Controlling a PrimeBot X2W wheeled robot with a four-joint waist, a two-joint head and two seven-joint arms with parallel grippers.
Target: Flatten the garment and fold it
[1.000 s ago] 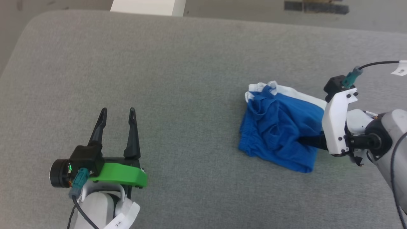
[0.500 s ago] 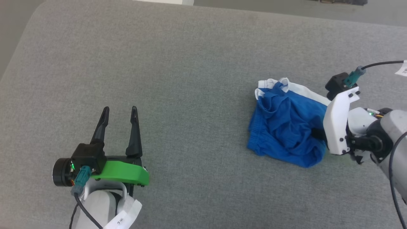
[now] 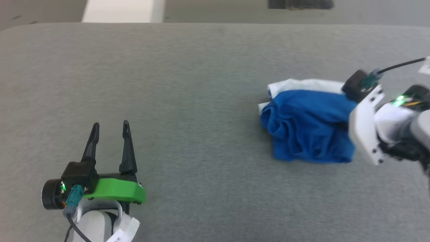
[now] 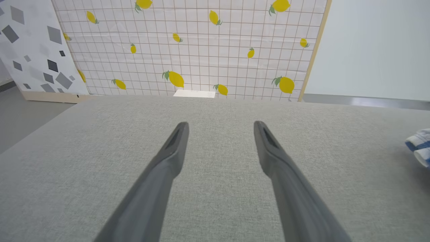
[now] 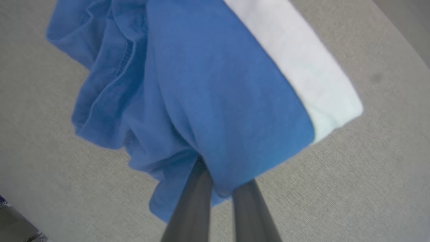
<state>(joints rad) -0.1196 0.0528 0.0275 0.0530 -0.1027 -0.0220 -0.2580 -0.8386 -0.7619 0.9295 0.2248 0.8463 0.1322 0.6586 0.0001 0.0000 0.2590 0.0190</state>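
Now, up close, right gripper (image 5: 221, 181) pinches the blue shorts (image 3: 309, 129), bunched on the cushion (image 3: 201, 84) at right; left gripper (image 3: 111, 125) hangs spread wide, near left.

Blue garment (image 3: 309, 129) bunched, white stripe on edge

The right gripper (image 5: 220, 193) is now clamped on the right edge of the garment (image 3: 309, 129), having been open a second ago. The blue cloth bunches up taller, and its far white stripe is drawn straight.

The garment (image 5: 215, 101) hides tips of the right end effector (image 5: 220, 183).
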